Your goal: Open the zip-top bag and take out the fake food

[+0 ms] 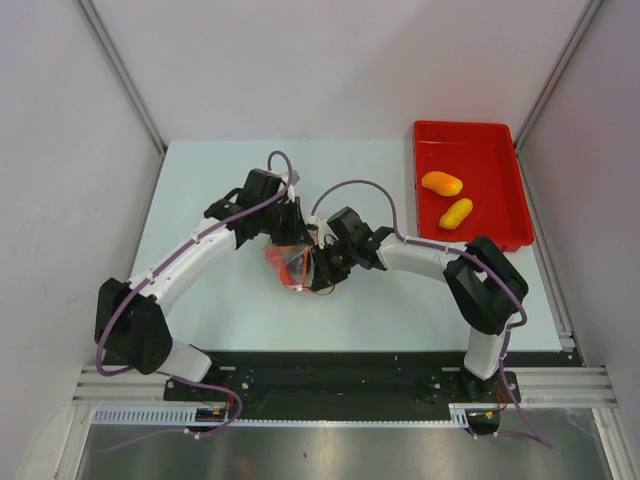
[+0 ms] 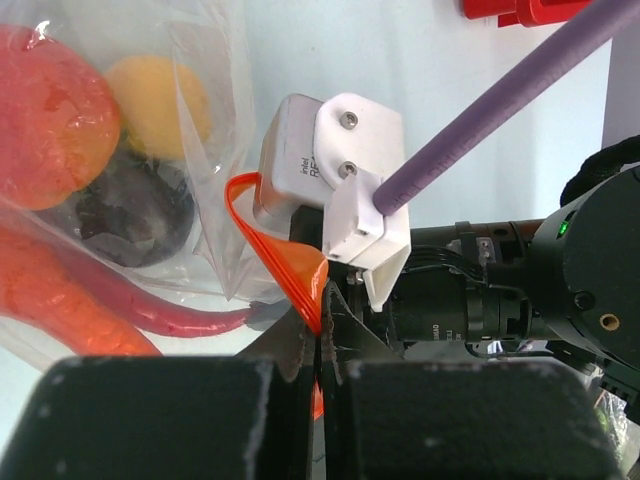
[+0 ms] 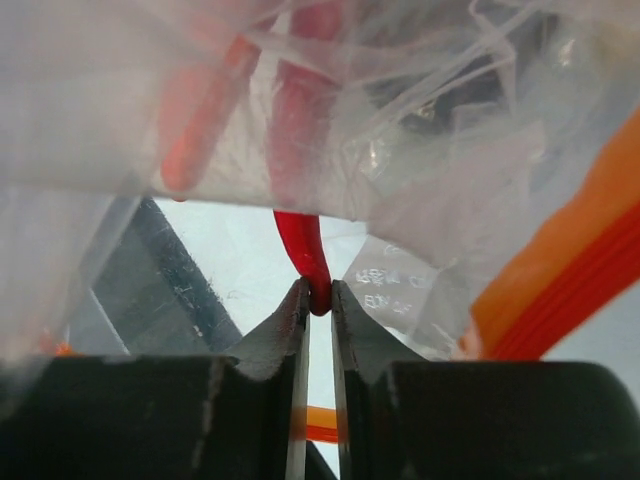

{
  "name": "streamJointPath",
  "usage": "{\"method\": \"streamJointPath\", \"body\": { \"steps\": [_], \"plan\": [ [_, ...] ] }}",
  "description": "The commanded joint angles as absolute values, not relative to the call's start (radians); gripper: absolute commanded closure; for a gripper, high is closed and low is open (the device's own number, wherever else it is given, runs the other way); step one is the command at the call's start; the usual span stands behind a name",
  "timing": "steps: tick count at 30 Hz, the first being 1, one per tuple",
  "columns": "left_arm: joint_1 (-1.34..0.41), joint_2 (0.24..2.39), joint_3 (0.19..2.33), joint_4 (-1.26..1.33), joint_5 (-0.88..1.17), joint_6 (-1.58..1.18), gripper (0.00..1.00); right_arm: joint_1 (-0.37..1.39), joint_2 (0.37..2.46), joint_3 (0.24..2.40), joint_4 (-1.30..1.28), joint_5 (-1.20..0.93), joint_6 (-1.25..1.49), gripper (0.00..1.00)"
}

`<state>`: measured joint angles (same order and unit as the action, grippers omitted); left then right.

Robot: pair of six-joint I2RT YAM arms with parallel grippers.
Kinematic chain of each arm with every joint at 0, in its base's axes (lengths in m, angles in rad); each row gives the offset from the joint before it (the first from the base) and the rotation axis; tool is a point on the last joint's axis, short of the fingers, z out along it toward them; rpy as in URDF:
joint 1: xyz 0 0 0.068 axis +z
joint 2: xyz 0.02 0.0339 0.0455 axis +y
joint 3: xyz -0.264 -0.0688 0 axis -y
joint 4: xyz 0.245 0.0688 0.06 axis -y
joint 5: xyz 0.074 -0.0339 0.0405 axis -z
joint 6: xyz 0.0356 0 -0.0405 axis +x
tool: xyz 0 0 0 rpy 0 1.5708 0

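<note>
**Bag held at its top edge by the left gripper.** The zip-top bag (image 1: pixel 291 263) was held crumpled in the left gripper over the middle of the pale table (image 1: pixel 200 180). Through its clear wall, the left wrist view showed fake food (image 2: pixel 60 120) inside: a peach-red round fruit (image 2: pixel 45 110), a yellow piece (image 2: pixel 160 92), a dark round piece (image 2: pixel 135 208) and an orange carrot-like piece (image 2: pixel 60 295).

The left gripper (image 2: pixel 320 345) was clamped on the bag's orange zip strip (image 2: pixel 275 245), its jaws pressed together with only the strip between them. The right gripper (image 3: pixel 319 298) was closed on the tip of a long red pepper from the bag.

Two further pieces, an orange oval (image 1: pixel 441 183) and a yellow oval (image 1: pixel 456 213), lay apart from each other in the red tray (image 1: pixel 490 165) at the table's far right.

On the grey camera housing (image 2: pixel 290 160) of the right wrist, "intel" was legible. The line beneath began "RE" and was cut off by a white mount (image 2: pixel 365 190).

From above, the grippers covered only part of the bag. In the right wrist view its contents included the long red pepper and a dark piece.
</note>
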<state>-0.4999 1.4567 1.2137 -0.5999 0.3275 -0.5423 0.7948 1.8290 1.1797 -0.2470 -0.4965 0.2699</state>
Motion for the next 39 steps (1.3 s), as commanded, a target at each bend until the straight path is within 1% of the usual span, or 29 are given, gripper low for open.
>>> {"method": "streamJointPath", "body": {
  "steps": [1,2,9,15,20,24,29,34,39],
  "plan": [
    [-0.499,1.402,1.189,-0.554,0.348,-0.546,1.0,0.802,1.783,1.21,-0.241,-0.506,0.296,0.89],
    [-0.499,1.401,1.183,-0.554,0.341,-0.539,1.0,0.804,1.772,1.221,-0.279,-0.503,0.296,0.92],
    [-0.497,1.385,1.114,-0.54,0.31,-0.528,1.0,0.795,1.664,1.284,-0.396,-0.453,0.311,1.0],
    [-0.495,1.359,1.112,-0.543,0.299,-0.534,1.0,0.779,1.6,1.322,-0.452,-0.431,0.319,1.0],
    [-0.488,1.338,1.124,-0.563,0.279,-0.531,1.0,0.769,1.568,1.356,-0.558,-0.408,0.292,1.0],
    [-0.463,1.313,1.131,-0.574,0.273,-0.528,1.0,0.767,1.514,1.312,-0.603,-0.394,0.275,1.0],
    [-0.442,1.316,1.137,-0.578,0.265,-0.517,1.0,0.767,1.392,1.238,-0.643,-0.394,0.288,1.0],
    [-0.439,1.335,1.123,-0.558,0.262,-0.535,1.0,0.765,1.247,1.184,-0.724,-0.344,0.305,1.0],
    [-0.437,1.365,1.135,-0.574,0.293,-0.535,1.0,0.704,1.085,1.17,-0.822,-0.281,0.311,1.0]
  ]
}}
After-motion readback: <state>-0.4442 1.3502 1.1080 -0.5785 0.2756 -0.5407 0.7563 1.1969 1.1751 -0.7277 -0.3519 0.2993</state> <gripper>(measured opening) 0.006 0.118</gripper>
